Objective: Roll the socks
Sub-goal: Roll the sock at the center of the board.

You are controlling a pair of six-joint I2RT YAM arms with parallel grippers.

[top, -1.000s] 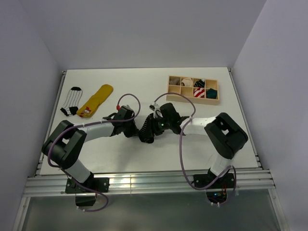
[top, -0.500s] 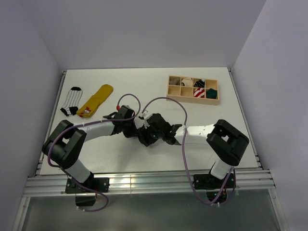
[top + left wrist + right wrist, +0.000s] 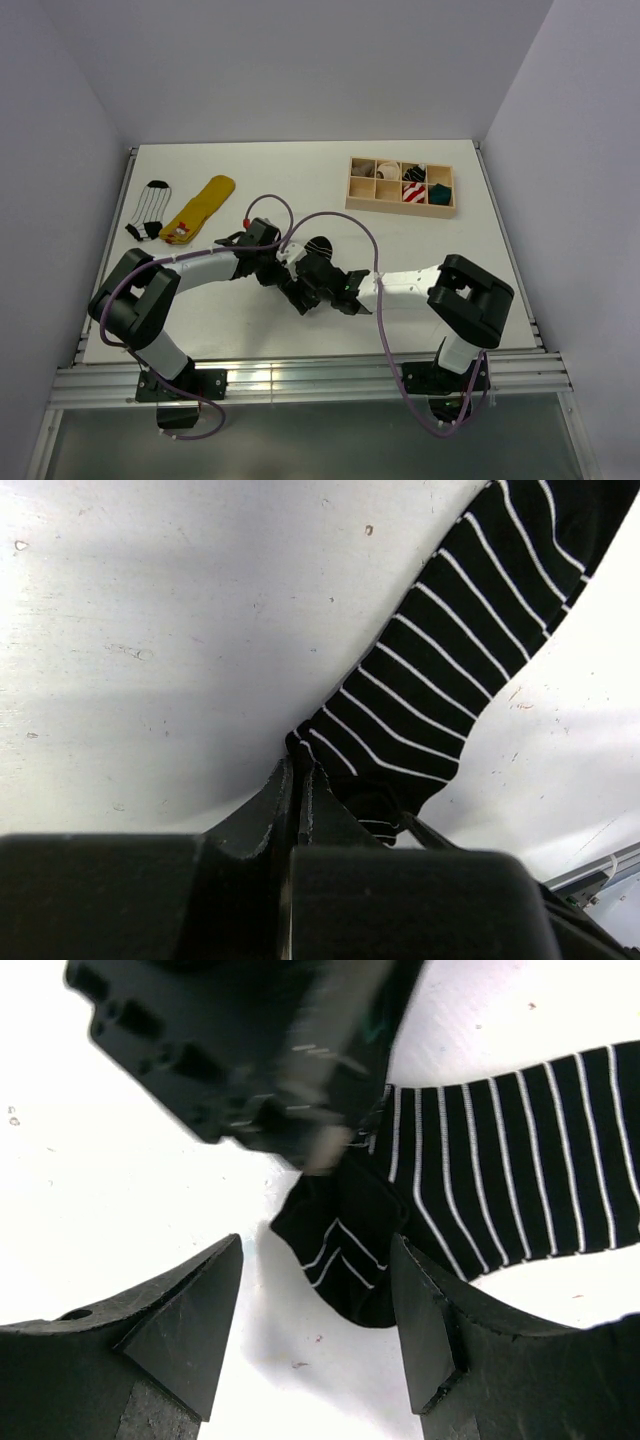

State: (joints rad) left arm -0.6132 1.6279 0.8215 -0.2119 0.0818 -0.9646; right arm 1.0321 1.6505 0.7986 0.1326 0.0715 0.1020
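Note:
A black sock with thin white stripes (image 3: 450, 700) lies on the white table; a little of it shows in the top view (image 3: 319, 246) behind the two grippers. My left gripper (image 3: 298, 772) is shut on the sock's edge at its lower end and shows in the top view (image 3: 287, 270). In the right wrist view the sock's (image 3: 520, 1170) folded end lies between the fingers of my right gripper (image 3: 315, 1315), which is open and low over the table, right next to the left gripper (image 3: 240, 1050). My right gripper (image 3: 305, 290) meets the left one mid-table.
A yellow sock (image 3: 200, 209) and a black-and-white striped sock (image 3: 150, 210) lie at the far left. A wooden compartment box (image 3: 361, 186) at the back right holds rolled socks, among them a red-and-white one (image 3: 414, 193) and a dark green one (image 3: 438, 192).
My right gripper has moved left and nearer, around to the sock's folded end beside the left gripper. The left gripper has stayed put, holding the sock.

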